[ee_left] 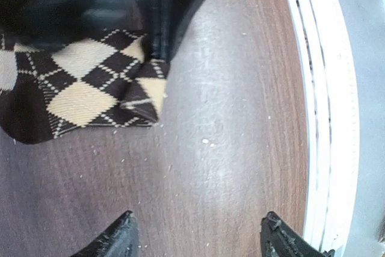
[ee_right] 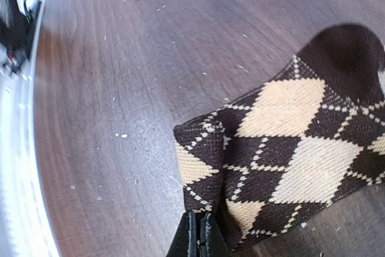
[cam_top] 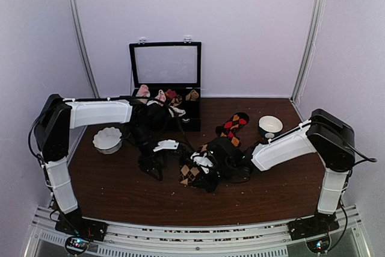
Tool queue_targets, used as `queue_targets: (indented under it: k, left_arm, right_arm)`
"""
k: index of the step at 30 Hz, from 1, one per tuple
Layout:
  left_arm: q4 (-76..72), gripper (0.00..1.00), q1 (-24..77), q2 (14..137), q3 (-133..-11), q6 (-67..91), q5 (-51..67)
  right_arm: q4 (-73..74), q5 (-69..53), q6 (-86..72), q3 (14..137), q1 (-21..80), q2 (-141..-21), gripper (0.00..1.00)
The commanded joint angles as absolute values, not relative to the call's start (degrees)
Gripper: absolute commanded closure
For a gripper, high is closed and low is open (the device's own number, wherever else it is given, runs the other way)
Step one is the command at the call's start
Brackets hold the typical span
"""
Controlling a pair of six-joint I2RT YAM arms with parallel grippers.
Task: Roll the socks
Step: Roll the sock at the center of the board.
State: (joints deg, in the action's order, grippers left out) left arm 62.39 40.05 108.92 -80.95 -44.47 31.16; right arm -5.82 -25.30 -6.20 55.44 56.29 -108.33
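Observation:
A black argyle sock with tan diamonds (cam_top: 191,173) lies mid-table. It also shows in the left wrist view (ee_left: 84,88) and the right wrist view (ee_right: 289,148). My right gripper (ee_right: 199,236) is shut on that sock's folded corner, with its jaws pressed together; in the top view the right gripper (cam_top: 200,168) sits over the sock. My left gripper (ee_left: 200,239) is open and empty above bare wood, just left of the sock; it also shows in the top view (cam_top: 150,164). A second argyle sock with red and orange diamonds (cam_top: 232,126) lies flat behind the right arm.
A black box (cam_top: 194,108) with its glass lid (cam_top: 166,64) raised stands at the back, holding sock bundles. A white scalloped bowl (cam_top: 107,139) sits at the left and a white bowl (cam_top: 270,126) at the right. The table's near metal rail (ee_left: 319,118) runs close to my left gripper.

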Motion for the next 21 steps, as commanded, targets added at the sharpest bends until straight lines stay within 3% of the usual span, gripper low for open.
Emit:
queue_targets:
  k: [1,12,21]
  left_arm:
    - [59.2,0.31,42.5,108.5,-79.7,-48.6,31.4]
    - [52.2,0.34,49.1,109.2,-79.9,-48.7,27.9]
    - [46.8,0.46,51.0,111.9,-77.3,-51.1,24.2]
  right_arm:
    - [-2.4,-35.5,-16.4,56.0,54.1,-109.9,1.00]
    - [5.6,-42.8,-22.5,64.9,52.3,-115.4,1.00]
    - [0.3,-43.5,-30.2,62.7,50.2,-120.0,1.00]
